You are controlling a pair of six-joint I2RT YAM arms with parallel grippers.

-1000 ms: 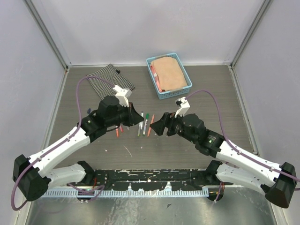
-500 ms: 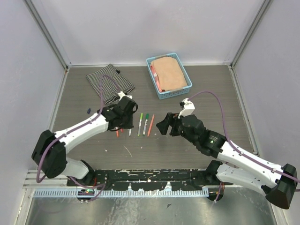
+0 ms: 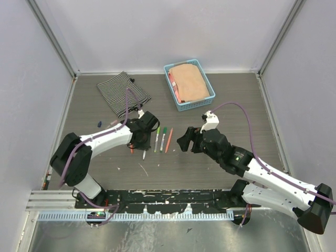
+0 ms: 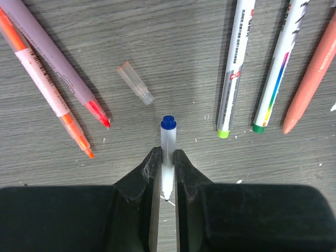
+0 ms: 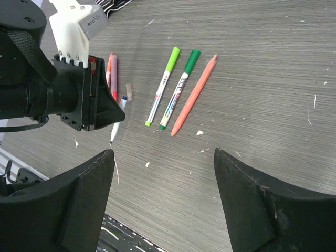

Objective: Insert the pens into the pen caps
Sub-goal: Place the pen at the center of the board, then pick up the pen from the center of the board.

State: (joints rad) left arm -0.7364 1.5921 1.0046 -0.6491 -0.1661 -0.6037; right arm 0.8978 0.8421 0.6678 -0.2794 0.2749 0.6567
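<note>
My left gripper [image 4: 167, 152] is down at the table, jaws narrow and just above a white pen [image 4: 168, 137] with a blue end. The pen lies flat, its bare tip pointing back between the fingers. A pale clear cap [image 4: 135, 83] lies just ahead of it. Beyond that are a pink and an orange highlighter [image 4: 52, 79], both uncapped. To the right lie a light-green pen [image 4: 233, 68], a dark-green pen [image 4: 278, 63] and an orange pen [image 4: 312, 68]. A dark blue cap [image 3: 99, 124] sits alone, far to the left. My right gripper [image 5: 163, 152] hovers open and empty, right of the pen row.
A blue basket [image 3: 208, 84] holding a tan cloth stands at the back, right of centre. A striped cloth [image 3: 123, 92] lies at the back left. The left arm's body [image 5: 52, 94] fills the left of the right wrist view, close to the pens.
The left gripper came down from a raised spot and moved a little left to the table, empty. The right gripper barely shifted.
</note>
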